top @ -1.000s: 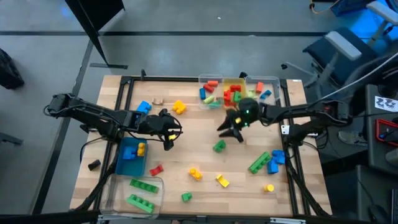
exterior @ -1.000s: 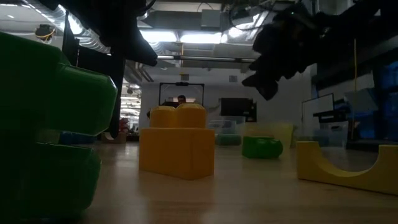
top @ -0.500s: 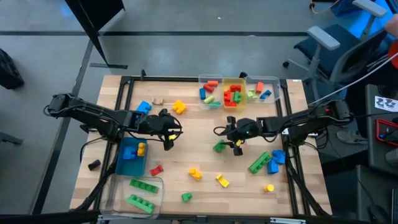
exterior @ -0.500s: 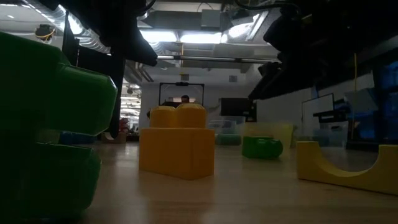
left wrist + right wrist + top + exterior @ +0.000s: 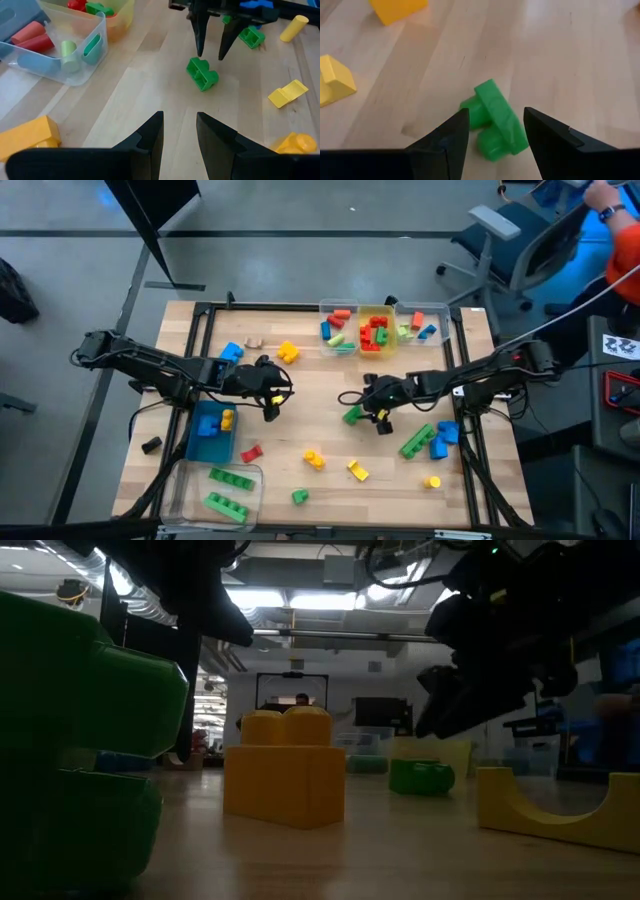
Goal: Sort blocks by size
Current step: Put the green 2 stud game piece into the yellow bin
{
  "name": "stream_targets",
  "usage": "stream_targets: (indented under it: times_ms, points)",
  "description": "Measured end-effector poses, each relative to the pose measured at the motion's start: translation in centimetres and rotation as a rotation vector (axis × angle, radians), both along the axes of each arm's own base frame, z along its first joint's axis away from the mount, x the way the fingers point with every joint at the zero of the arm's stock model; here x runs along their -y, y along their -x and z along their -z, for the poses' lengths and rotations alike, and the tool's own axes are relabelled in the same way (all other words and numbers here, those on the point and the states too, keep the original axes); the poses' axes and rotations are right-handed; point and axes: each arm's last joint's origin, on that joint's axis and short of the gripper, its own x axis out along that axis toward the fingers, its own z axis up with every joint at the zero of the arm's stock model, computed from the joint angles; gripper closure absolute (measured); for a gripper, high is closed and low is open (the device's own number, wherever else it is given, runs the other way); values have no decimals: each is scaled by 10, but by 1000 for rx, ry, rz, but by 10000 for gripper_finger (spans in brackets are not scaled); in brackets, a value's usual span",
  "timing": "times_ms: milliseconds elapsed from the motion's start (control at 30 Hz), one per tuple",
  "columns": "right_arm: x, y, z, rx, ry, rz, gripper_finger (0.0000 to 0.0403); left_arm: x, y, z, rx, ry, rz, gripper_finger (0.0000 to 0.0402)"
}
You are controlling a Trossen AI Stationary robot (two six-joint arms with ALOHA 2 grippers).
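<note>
Wooden table (image 5: 300, 395) — 5 bins (image 5: 383, 327), 3 green bars (image 5: 228, 490)

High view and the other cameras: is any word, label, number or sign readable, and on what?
No readable text anywhere.
White sheet beside the table's right edge: dark marks, too small to read.
Blocks and bins: no lettering visible.
</note>
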Motion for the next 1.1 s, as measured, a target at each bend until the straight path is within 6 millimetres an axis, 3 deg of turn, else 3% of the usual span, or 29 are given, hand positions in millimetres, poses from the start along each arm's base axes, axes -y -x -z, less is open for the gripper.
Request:
stream_targets:
  times_ms: [367,567,800,1100]
  points:
    - [0,-7,0,14,12,12,214,0,0,0,4,14,-10,300]
    - [-1,-24,-4,16,13,0,214,0,0,0,4,20,-14,300]
    - [-2,-33,-3,-204,55,-37,214,0,0,0,-1,20,-14,300]
    - [-2,-38,-11,-203,89,-72,214,0,1,2,-16,17,-14,300]
